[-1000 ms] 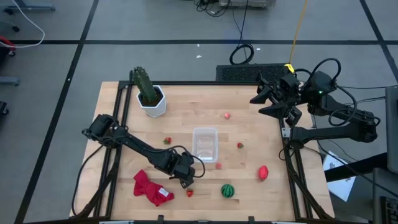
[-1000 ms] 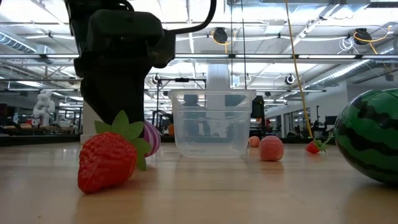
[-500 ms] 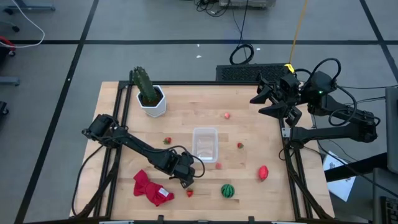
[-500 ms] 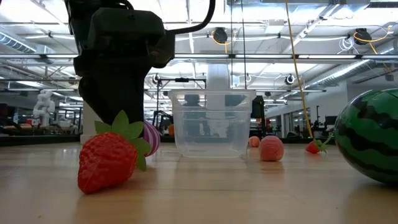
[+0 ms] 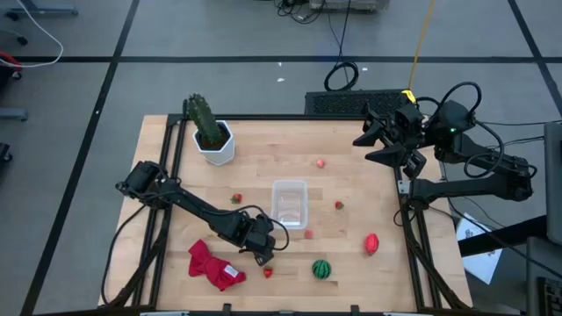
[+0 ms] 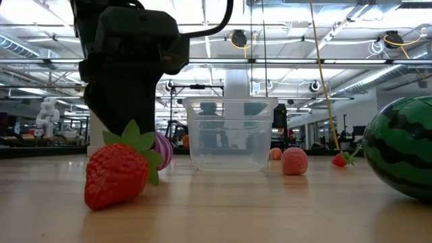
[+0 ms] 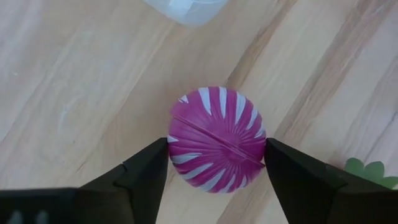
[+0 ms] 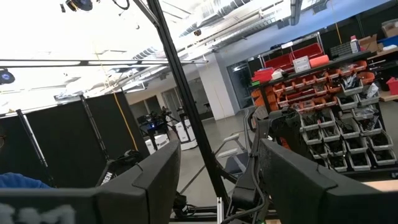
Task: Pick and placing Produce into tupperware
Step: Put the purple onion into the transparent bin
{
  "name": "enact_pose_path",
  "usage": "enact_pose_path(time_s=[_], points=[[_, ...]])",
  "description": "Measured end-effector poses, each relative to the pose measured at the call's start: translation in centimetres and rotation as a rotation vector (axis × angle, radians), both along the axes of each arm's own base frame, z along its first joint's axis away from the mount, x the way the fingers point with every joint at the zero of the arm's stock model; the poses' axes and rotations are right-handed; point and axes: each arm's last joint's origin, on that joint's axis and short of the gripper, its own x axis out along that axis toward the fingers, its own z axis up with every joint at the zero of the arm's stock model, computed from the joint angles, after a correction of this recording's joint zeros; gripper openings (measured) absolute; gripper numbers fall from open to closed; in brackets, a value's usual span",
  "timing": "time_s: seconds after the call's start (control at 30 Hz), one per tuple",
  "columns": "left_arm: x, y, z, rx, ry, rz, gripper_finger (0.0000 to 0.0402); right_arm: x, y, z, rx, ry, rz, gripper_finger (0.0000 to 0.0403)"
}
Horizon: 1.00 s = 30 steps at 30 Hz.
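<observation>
Left gripper has closed onto purple ball.

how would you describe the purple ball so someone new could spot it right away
Start at the clear tub in the middle of the table and look toward the table's near edge, on the left arm's side. The purple ball sits on the wood between the left gripper jaws, beside a strawberry. It is the only piece with purple and white stripes.

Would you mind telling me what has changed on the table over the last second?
Almost nothing visibly moved. The left gripper stays low over the purple-and-white striped toy ball, its fingers against both sides. The clear plastic tub and the raised right gripper kept their places.
</observation>
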Motion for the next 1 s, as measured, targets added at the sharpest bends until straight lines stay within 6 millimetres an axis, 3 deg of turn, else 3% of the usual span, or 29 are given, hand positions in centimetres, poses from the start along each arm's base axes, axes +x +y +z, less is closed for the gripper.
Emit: enact_pose_path(time_s=[0.67,1.0], points=[[-0.7,0.1,2.3,-0.025,-0.046,-0.004,0.025,0.0,0.0,0.0,0.023,0.004,0.002,0.021],[-2.6,0.6,7.1,-0.079,-0.143,-0.001,0.025,0.0,0.0,0.0,0.023,0.003,0.002,0.021]])
